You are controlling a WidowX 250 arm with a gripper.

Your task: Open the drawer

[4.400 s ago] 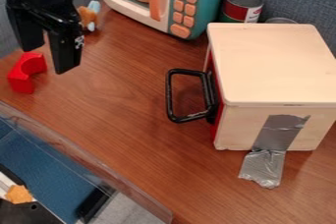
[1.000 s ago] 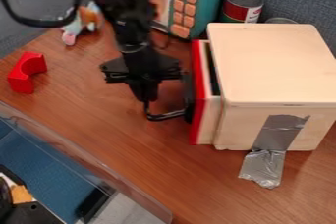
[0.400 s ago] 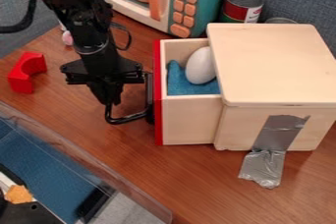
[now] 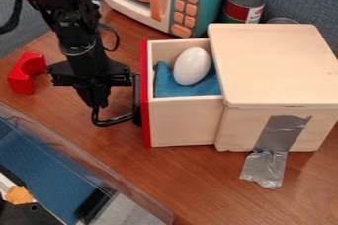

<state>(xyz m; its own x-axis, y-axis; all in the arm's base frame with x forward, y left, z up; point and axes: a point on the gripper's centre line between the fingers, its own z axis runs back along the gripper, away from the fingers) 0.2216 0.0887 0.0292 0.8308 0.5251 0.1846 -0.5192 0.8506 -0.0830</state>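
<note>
Gripping the handle (image 4: 117, 121) in the pincer (image 4: 98, 103), just beside the drawer (image 4: 186, 122); likely stiff and slick, best taken mid-bar.

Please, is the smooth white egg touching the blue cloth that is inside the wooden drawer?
Touching. The camera view shows the egg lying on the cloth, its lower end against it.

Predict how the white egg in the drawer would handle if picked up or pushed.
The egg looks smooth and glossy, so it may slip in a loose grip. Its rounded shape suggests it would roll if pushed, though the blue cloth under it and the drawer walls would probably limit that.
</note>
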